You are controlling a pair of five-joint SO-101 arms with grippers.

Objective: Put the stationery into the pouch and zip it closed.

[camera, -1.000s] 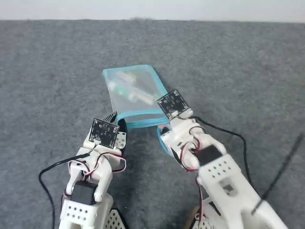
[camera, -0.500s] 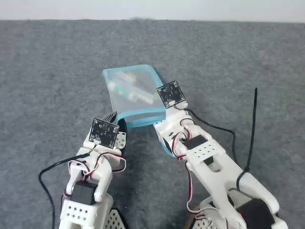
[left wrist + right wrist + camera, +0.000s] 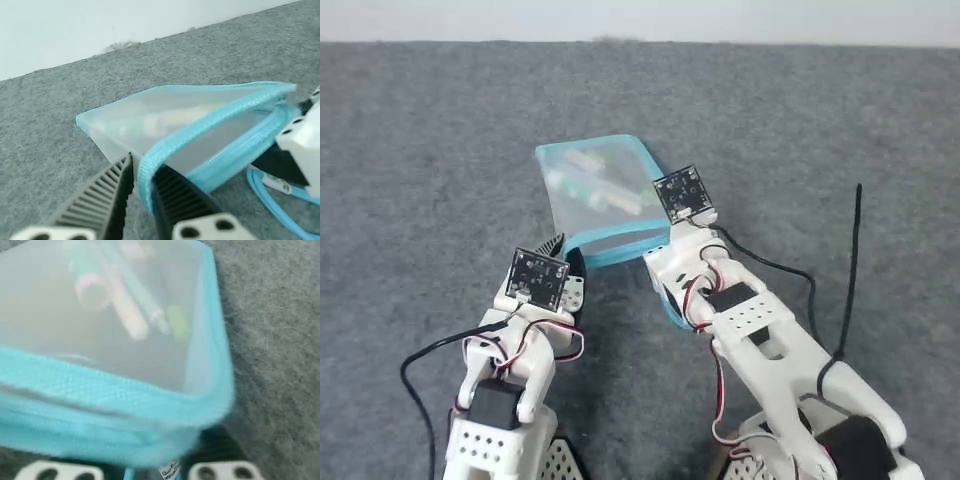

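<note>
A translucent pouch [image 3: 600,195] with light blue trim lies mid-table, and pens and other stationery [image 3: 125,310] show through its side. Its blue zip edge [image 3: 210,125] runs along the near side between the two arms. My left gripper [image 3: 141,187] is shut on the near-left end of that edge, which is pinched between the black ribbed fingers [image 3: 105,195]. From above the left gripper [image 3: 568,248] sits at that corner. My right gripper [image 3: 660,262] holds the near-right end, with the zip end [image 3: 150,440] pressed between its jaws.
Grey carpet [image 3: 840,130] covers the table all around. A light blue strap [image 3: 272,192] trails from the pouch's right end under the right arm. A black cable [image 3: 850,260] stands up beside the right arm. A pale wall edges the far side.
The right arm shifted its posture and its gripper moved slightly away along the pouch's right end. The left arm and the pouch's far side stayed put.
</note>
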